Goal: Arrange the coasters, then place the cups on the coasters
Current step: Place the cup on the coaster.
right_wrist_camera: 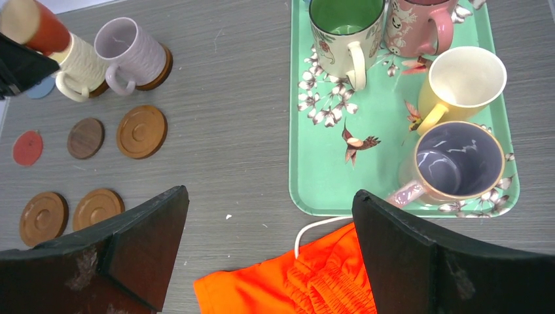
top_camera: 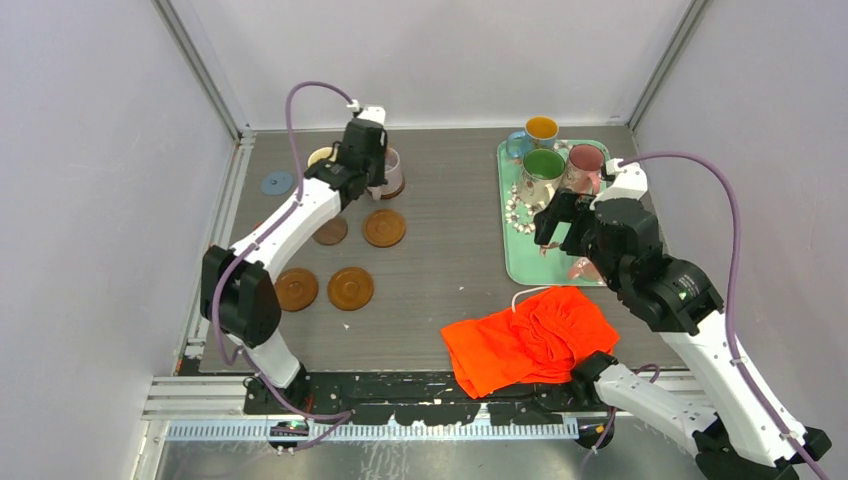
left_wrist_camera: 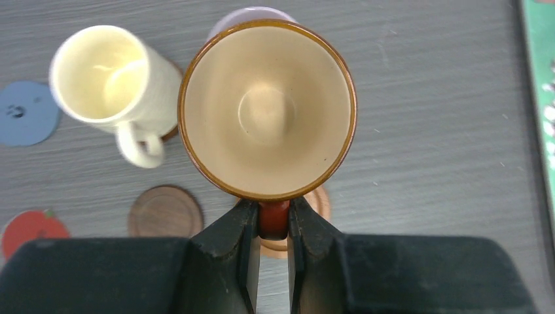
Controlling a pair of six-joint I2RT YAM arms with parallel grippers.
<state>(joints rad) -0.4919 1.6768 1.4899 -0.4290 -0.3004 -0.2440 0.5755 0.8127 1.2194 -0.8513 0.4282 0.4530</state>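
Overhead, the left gripper (top_camera: 365,150) sits at the upper left of the frame, between a cream mug (top_camera: 320,156) and a lilac mug (top_camera: 392,176). Four wooden coasters (top_camera: 350,288) lie bare below it, and a blue coaster (top_camera: 277,183) lies further left. The right gripper (top_camera: 552,222) hovers above the teal tray (top_camera: 520,262) at centre right, holding nothing.

From the left wrist, the gripper is clenched on the red-brown handle of a flared glazed cup (left_wrist_camera: 268,108), cream inside with a brown rim, its mouth facing the camera. The edge of a light wooden coaster (left_wrist_camera: 321,203) peeks out beneath it at lower centre; whether they touch I cannot tell. The cup looks like glazed ceramic: rigid, fairly weighty, slick and easy to chip. The handle pinch suits it, though the bowl could swing about so narrow a hold, so a slow, level set-down seems wise.

From the right wrist, the jaws stand wide apart near the tray's lower edge. Among the mugs (right_wrist_camera: 458,82) standing on it, the green-lined mug (right_wrist_camera: 347,26) turns its handle down-frame, probably the easiest place to grasp.
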